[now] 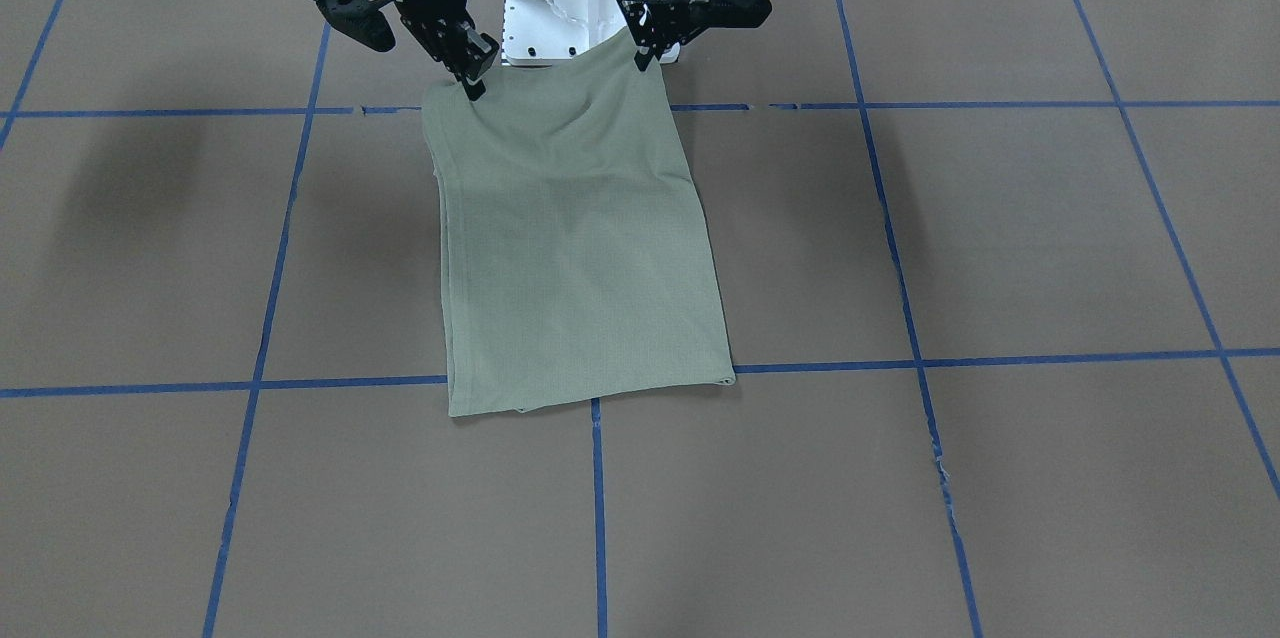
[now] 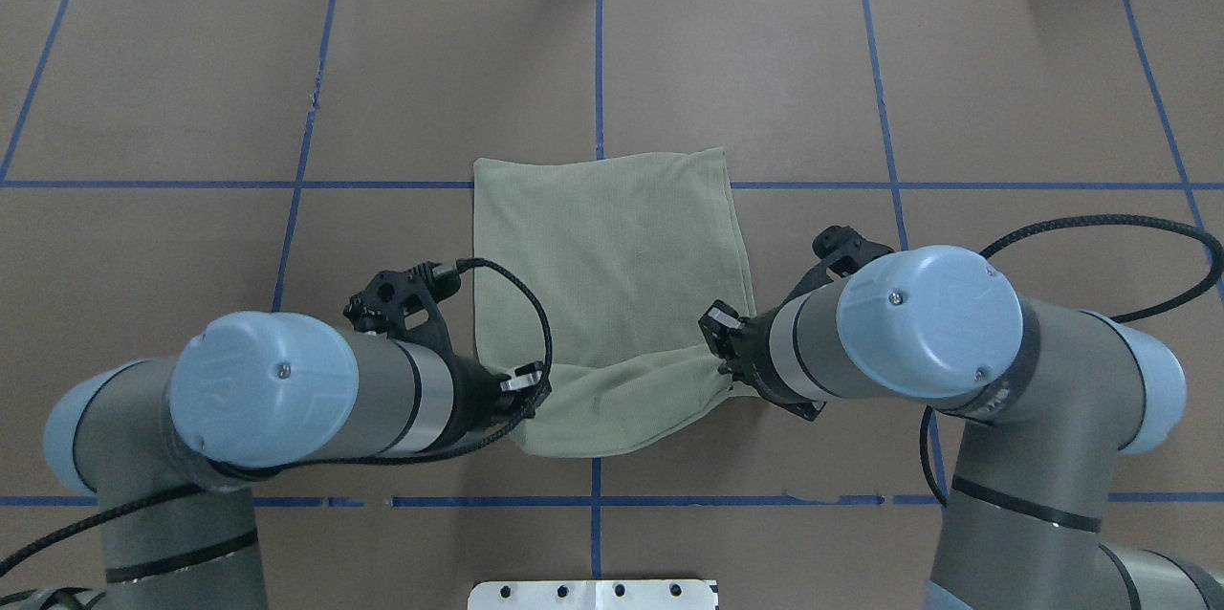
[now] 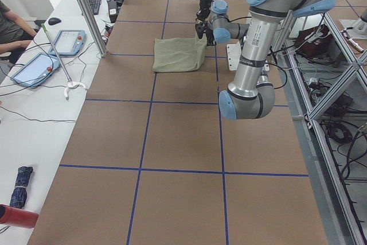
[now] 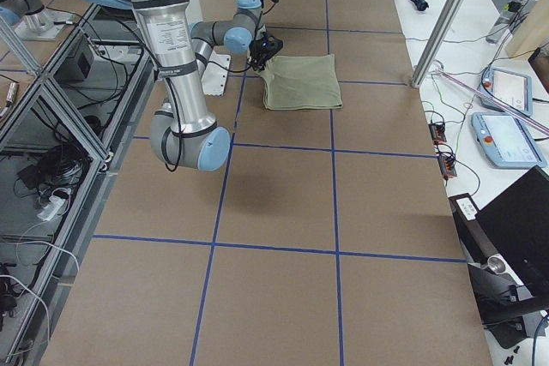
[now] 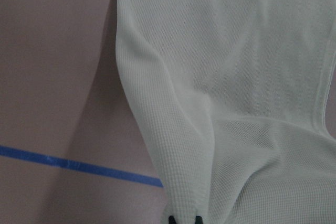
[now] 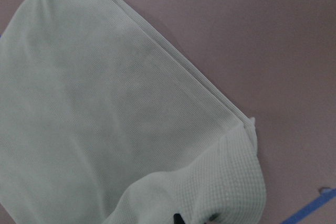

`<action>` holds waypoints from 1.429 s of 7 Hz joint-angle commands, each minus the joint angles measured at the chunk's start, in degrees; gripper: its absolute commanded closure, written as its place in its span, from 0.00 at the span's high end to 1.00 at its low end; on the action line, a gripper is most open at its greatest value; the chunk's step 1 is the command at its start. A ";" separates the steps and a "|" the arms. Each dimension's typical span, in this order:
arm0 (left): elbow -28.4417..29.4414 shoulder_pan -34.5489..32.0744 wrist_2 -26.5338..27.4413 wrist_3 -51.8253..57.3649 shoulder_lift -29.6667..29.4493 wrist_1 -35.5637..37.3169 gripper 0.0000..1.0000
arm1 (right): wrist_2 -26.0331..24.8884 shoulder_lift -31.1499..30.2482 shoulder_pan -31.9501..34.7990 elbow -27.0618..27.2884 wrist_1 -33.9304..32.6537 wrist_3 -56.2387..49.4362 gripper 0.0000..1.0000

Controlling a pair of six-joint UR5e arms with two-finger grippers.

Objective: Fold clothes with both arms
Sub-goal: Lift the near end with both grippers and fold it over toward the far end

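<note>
The olive-green shirt (image 1: 580, 248) lies folded into a tall rectangle on the brown table, also seen from overhead (image 2: 612, 256). Its edge nearest the robot is raised off the table at both corners. My left gripper (image 1: 643, 61) is shut on one raised corner and shows from overhead (image 2: 526, 382) at the cloth's left side. My right gripper (image 1: 474, 83) is shut on the other corner (image 2: 719, 344). In the left wrist view the knit cloth (image 5: 236, 77) runs down into the fingertips (image 5: 171, 219). The right wrist view shows the cloth (image 6: 105, 103) bunched over the fingertips (image 6: 178, 217).
The white pedestal (image 1: 550, 8) stands just behind the lifted edge. Blue tape lines (image 1: 598, 508) grid the table. A side bench with tablets (image 3: 34, 67), a metal post (image 3: 86, 10) and a seated person (image 3: 8, 27) lies beyond the far edge. A red bottle (image 3: 17, 216) rests there too.
</note>
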 commanded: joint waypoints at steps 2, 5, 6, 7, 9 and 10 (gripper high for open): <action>9.98 -10.18 -0.30 3.54 -6.99 -2.12 0.00 | -0.12 3.06 8.41 -10.44 12.11 -2.57 0.00; 20.90 -12.22 -0.04 3.55 -7.45 -12.49 0.00 | 0.32 10.68 12.29 -22.72 12.30 -4.78 0.00; 21.09 -13.19 -0.12 5.29 -7.53 -12.51 0.00 | 0.32 12.37 13.17 -26.86 15.95 -4.61 0.00; 22.22 -14.59 -0.12 5.48 -7.97 -12.60 0.00 | 0.41 12.56 14.05 -30.12 19.38 -4.52 0.00; 28.01 -17.40 0.23 6.79 -10.87 -12.60 0.99 | 0.50 13.88 14.76 -32.69 19.86 -4.87 0.99; 29.69 -20.37 0.14 11.41 -10.96 -12.60 1.00 | 0.41 14.40 15.37 -33.66 20.55 -4.96 1.00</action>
